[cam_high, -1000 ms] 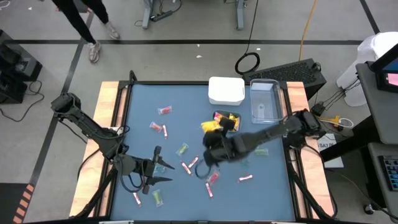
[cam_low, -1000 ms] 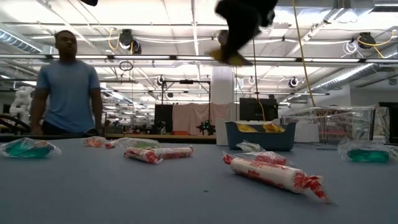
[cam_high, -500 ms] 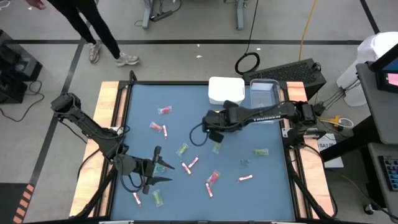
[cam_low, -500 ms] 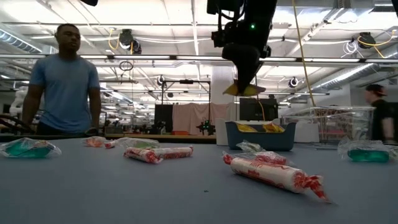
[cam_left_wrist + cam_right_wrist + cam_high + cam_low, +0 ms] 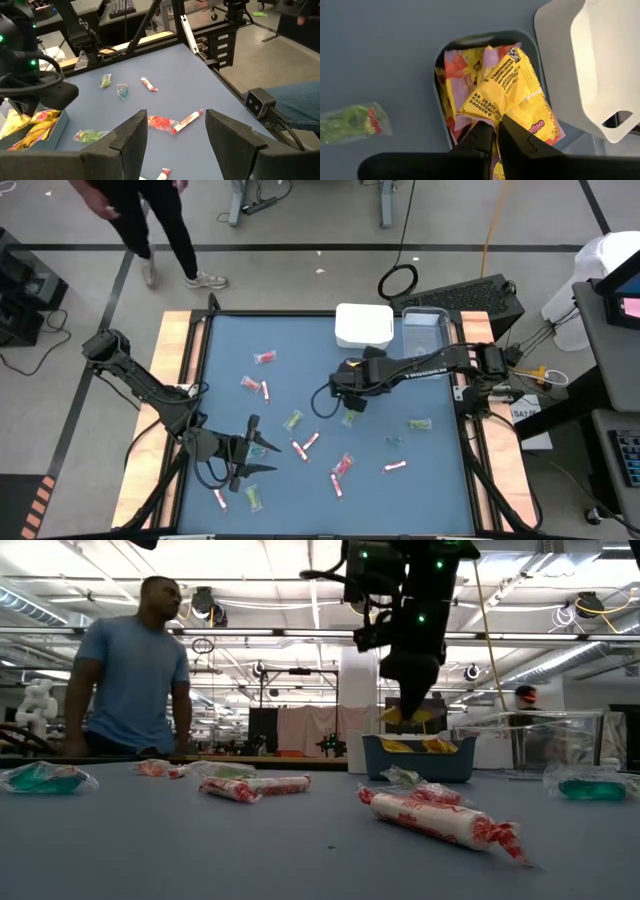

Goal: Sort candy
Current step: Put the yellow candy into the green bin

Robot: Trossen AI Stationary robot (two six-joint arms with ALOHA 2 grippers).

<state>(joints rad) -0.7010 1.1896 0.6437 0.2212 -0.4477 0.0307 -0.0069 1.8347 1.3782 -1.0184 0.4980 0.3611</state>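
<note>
Risk lies in releasing off-centre: the right gripper (image 5: 492, 131), closed on a yellow packet (image 5: 512, 95), hangs just above the teal container (image 5: 440, 60), and the crinkled packet could catch the rim and slide onto the bench (image 5: 230, 410). Other yellow, red-printed packets already lie inside that container. The left gripper (image 5: 262, 457) waits open, well apart from it.

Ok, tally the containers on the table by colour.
White container: 1
Clear container: 1
Teal container: 1
Total: 3
</note>
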